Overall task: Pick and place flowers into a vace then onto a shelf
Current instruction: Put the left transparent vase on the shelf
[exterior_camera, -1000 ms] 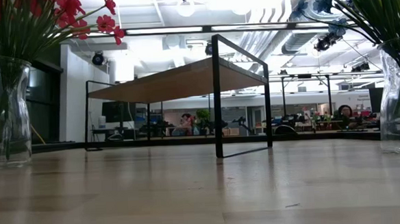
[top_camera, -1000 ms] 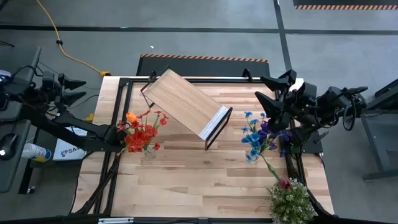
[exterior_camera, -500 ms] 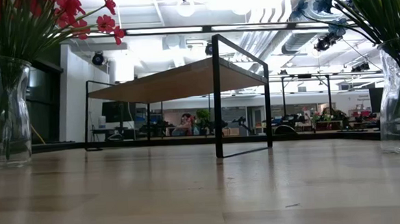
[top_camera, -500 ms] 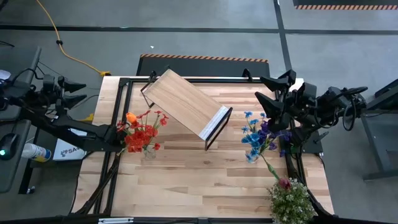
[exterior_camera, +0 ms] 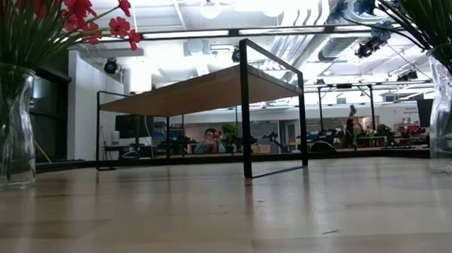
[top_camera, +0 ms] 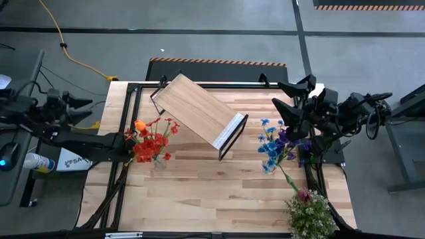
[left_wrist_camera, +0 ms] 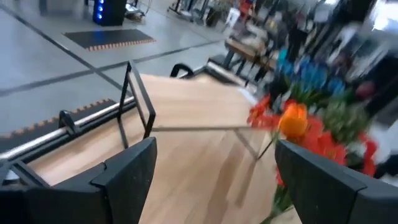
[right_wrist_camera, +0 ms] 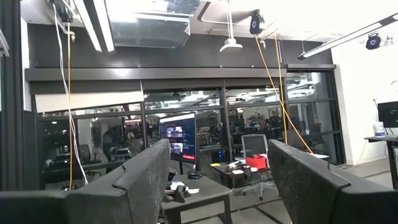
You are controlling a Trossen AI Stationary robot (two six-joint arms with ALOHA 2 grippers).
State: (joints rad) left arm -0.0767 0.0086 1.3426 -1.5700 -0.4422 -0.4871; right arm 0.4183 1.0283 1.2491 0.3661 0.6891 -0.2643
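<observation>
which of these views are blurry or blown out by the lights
Left wrist view: motion-smeared, the orange tulip and red sprays soft, the room behind streaked. Low view: ceiling lights glare white above the shelf, which reads dark against them; the glass vase stays fairly crisp. High view: even light, sharp. Right wrist view: sharp, with bright ceiling patches.

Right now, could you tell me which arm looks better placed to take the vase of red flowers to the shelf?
Probably the left. Its open left gripper faces the red flowers, on its side of the table, and the shelf. The open right gripper points out into the room, beside the blue flowers.
</observation>
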